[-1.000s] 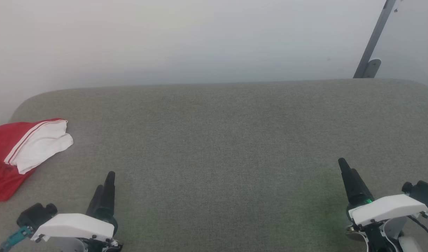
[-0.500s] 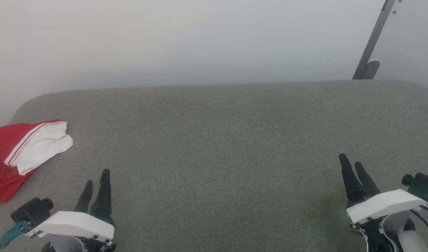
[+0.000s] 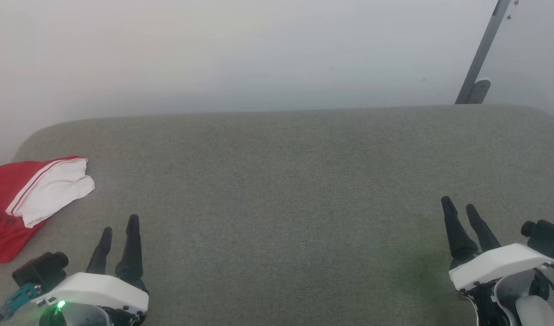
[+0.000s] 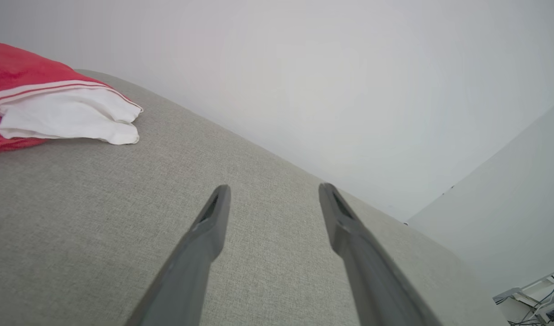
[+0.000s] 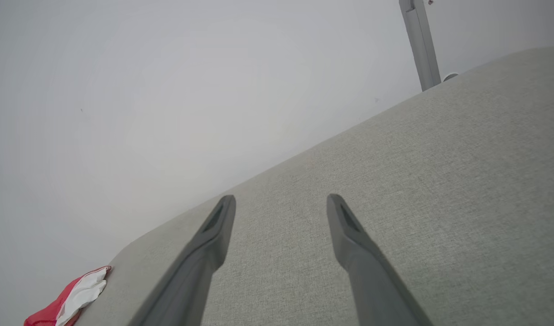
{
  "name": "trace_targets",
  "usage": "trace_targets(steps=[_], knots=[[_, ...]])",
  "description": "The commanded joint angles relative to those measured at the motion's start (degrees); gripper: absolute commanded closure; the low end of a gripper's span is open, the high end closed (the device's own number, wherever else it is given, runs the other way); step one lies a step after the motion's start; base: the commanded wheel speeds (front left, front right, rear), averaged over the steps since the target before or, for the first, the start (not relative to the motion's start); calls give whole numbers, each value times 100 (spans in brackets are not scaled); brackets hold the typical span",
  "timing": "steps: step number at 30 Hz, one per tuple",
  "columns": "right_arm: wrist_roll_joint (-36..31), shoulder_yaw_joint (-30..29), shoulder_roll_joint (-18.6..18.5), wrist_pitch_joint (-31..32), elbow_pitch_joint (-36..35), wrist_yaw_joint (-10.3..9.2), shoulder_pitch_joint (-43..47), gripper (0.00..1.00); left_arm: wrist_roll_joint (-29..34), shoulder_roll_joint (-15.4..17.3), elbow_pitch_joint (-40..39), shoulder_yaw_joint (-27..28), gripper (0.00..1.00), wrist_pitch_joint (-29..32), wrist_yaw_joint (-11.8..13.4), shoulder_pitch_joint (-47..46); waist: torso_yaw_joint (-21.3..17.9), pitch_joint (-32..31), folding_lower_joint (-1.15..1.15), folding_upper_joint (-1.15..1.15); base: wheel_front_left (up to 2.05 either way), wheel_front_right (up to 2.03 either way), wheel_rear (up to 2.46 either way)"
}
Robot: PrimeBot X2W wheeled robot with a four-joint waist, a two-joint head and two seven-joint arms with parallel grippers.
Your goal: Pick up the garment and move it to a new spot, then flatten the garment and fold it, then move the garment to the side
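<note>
The garment [image 3: 5,199], bright red with a white striped sleeve [image 3: 55,190] on top, lies bunched at the far left edge of the grey cushion, partly cut off by the frame. It appears again at upper left in the left wrist view as the garment [image 4: 14,72], and small at the bottom left in the right wrist view as the garment [image 5: 68,299]. My left gripper [image 3: 119,225] hovers open to the right of it and nearer to me, apart from the cloth. My right gripper [image 3: 459,204] stands open at the lower right, holding nothing.
A wide grey fabric surface [image 3: 286,190] stretches between the two grippers, with a rounded far edge against a pale wall. A grey metal post [image 3: 480,54] leans behind the back right corner. Cables lie on the floor [image 4: 539,303] past the cushion's end.
Both grippers have stayed open, their wrists turning a little. The arms have shifted only slightly. The garment has stayed put.
</note>
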Motion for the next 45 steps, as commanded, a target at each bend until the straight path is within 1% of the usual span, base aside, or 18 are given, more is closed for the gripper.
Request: trace_targets(steps=[1,27,45], knots=[[-162,-23,-28,-58,-87,0,-38,0,138,74,-88,-19,0,-60,34,26,-3,-5,0,0,0,0,0],[-1282,-12,-59,-228,-209,0,17,0,1098,317,-273,-230,0,-383,211,100,-19,-68,0,0,0,0,0],[-1971,2,-87,-346,-280,0,43,0,1722,552,-400,-422,0,-586,363,174,-37,-90,0,0,0,0,0]])
